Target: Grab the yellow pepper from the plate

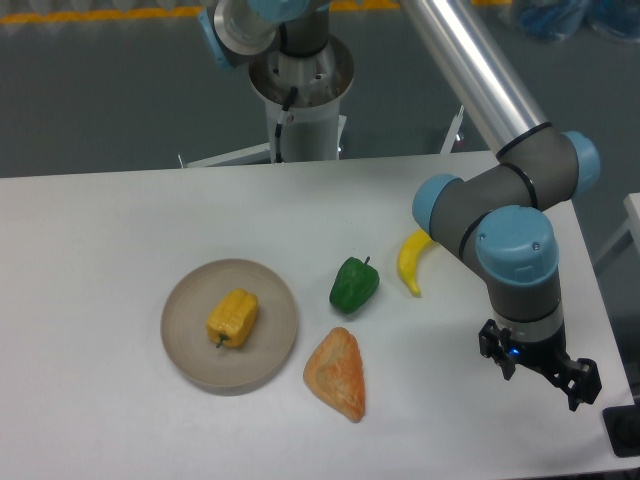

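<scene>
The yellow pepper (232, 318) lies on its side near the middle of the round beige plate (186, 345), at the table's left centre. My gripper (542, 378) hangs over the table's right front corner, far to the right of the plate. Its two black fingers point down and stand apart, with nothing between them.
A green pepper (354, 284) sits just right of the plate. A croissant-like pastry (338, 373) lies in front of it. A yellow banana (412, 262) lies partly under my arm's wrist. The table's right edge runs close to the gripper.
</scene>
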Tool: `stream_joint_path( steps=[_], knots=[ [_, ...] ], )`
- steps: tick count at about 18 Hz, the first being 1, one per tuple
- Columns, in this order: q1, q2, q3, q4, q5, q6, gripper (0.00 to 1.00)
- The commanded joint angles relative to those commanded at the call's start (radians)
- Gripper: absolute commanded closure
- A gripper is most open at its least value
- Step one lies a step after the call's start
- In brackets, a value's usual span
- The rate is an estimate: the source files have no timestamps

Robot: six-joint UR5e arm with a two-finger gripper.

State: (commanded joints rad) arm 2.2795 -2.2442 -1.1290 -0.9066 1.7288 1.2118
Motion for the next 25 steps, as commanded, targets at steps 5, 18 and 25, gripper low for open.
stream_joint_path(
  steps=[5, 18, 25],
  knots=[
    [-0.002, 0.000, -0.011, 0.002, -0.002, -0.009, 0.00],
    [-0.046, 0.230, -0.214, -0.060, -0.023, -0.173, 0.00],
    [-0.125, 0.411, -0.389, -0.231, -0.219, -0.444, 0.00]
  ],
)
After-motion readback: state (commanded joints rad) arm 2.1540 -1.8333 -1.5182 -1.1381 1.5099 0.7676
